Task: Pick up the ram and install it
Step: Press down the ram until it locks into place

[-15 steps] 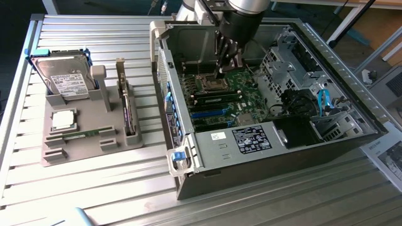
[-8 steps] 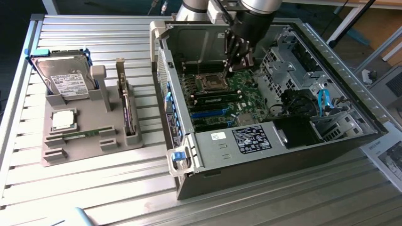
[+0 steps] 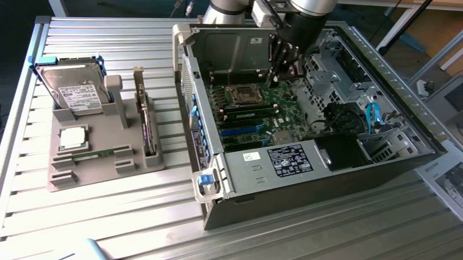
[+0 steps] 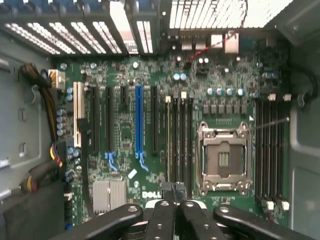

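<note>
Daylight falls unevenly on the slatted table (image 3: 108, 216), with soft shadows. Beyond the gripper (image 4: 175, 192), the case's vent grille (image 4: 220, 12) glares white; the circuit board (image 4: 150, 150) looks dim and slightly soft.

Green ram (image 3: 92, 156) upright in grey holder (image 3: 101, 142)

One open computer case (image 3: 304, 162) and one grey holder tray (image 3: 87, 168).
The tray carries one hard drive (image 3: 76, 92), one processor chip (image 3: 72, 138), one ram stick (image 3: 90, 155), one expansion card (image 3: 147, 127).

text: "dell" | on: motherboard (image 4: 150, 194) | other labels: unreadable
</note>
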### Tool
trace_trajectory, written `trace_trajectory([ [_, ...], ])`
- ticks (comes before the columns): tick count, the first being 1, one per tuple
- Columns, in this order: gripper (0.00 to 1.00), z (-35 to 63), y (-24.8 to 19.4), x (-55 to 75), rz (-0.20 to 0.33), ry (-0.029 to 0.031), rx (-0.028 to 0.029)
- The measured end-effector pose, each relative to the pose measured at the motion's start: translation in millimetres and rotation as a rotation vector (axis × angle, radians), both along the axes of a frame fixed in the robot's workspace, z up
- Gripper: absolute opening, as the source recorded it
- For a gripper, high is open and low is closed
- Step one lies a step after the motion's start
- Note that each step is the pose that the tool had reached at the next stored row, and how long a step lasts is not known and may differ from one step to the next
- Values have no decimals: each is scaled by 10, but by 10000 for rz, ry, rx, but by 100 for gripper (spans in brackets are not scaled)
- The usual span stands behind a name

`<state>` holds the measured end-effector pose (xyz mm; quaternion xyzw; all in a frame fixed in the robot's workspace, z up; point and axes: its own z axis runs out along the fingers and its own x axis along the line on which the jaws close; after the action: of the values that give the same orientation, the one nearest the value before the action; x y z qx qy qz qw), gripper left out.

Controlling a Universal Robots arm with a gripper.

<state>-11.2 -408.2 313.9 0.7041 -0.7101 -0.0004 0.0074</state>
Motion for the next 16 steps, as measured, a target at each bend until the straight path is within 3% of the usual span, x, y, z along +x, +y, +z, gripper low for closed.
trace_trajectory([
  [8,10,12,3,47,-1,1,-1],
  [12,10,121,3,48,0,0,-22],
  [13,10,174,3,47,-1,1,-67],
  [16,10,175,4,47,-1,0,-73],
])
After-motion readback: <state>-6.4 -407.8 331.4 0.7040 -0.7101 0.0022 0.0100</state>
